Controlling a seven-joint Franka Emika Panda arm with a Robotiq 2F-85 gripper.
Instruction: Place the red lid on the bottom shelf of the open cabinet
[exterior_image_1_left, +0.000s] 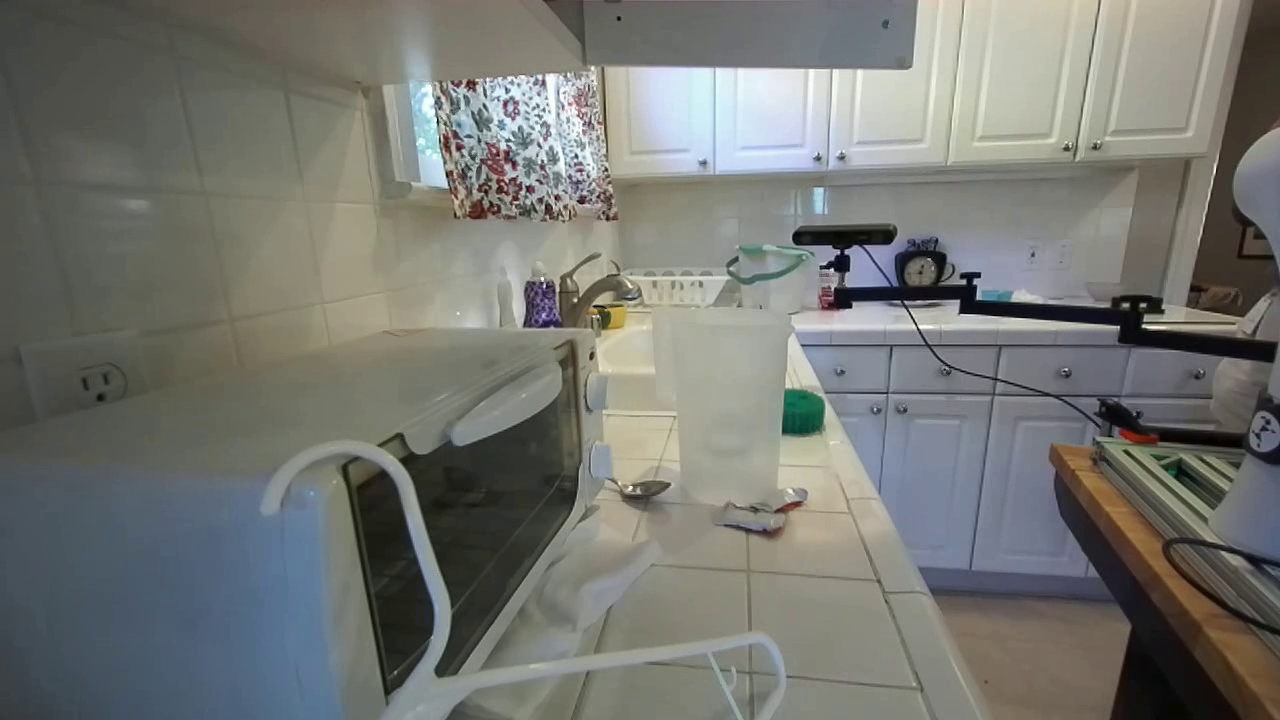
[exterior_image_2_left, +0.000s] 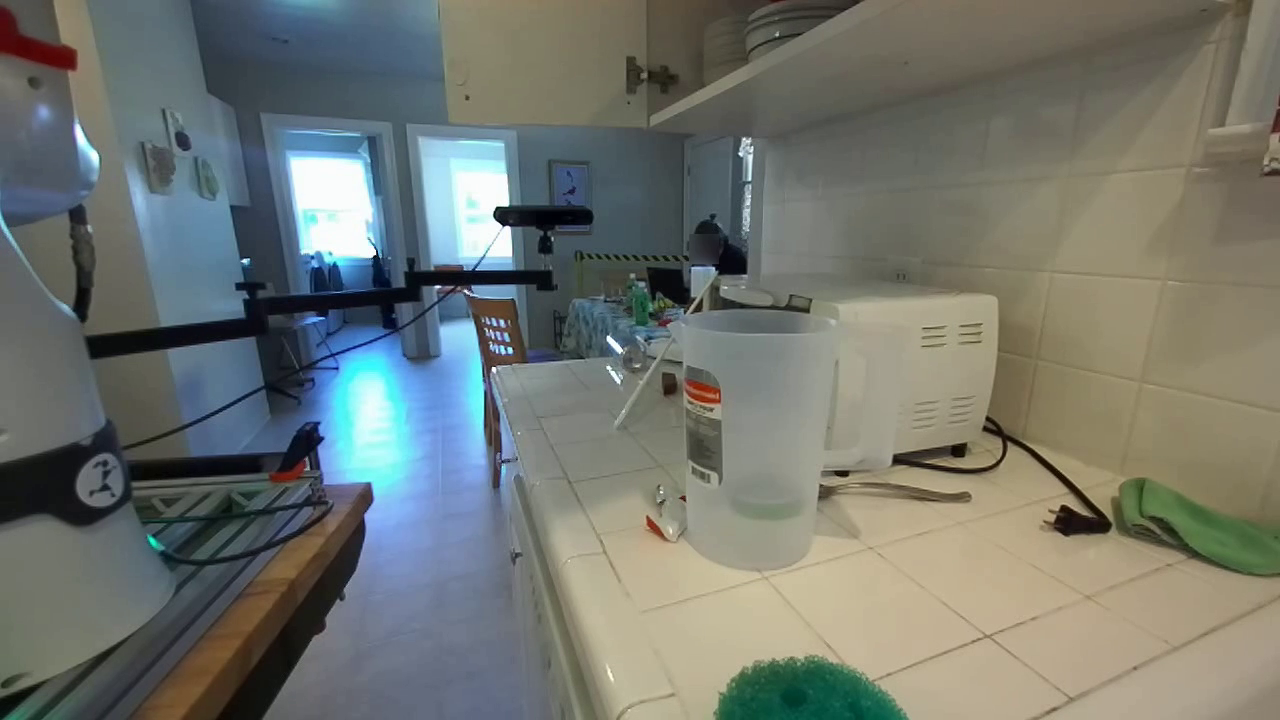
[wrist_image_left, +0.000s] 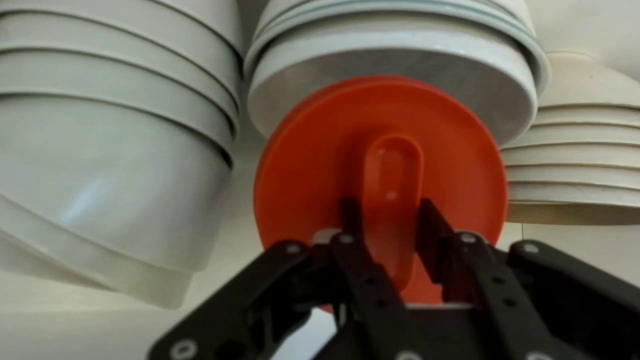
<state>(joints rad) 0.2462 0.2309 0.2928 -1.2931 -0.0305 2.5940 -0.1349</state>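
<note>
On your white tiled counter (exterior_image_2_left: 880, 600), a frosted pitcher (exterior_image_2_left: 758, 440) stands upright, a red-and-grey label (exterior_image_2_left: 702, 425) on its side. Near its base you have a spoon (exterior_image_1_left: 645, 489) and a crumpled wrapper (exterior_image_1_left: 750, 519). A white toaster oven (exterior_image_1_left: 300, 560) sits near the wall (exterior_image_2_left: 1000, 200); in an exterior view, a green cloth (exterior_image_2_left: 1200, 530) lies just beside a black plug (exterior_image_2_left: 1080, 521). In the wrist view, you see pale dishes (wrist_image_left: 110, 180) in stacks.

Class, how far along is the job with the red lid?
Done: the red lid is grasped by its raised handle. In hand: it is held among stacked dishes; whether it touches the bottom shelf isn't clear. Left, probably: setting it down and releasing, as the gripper is shut on it.
</note>
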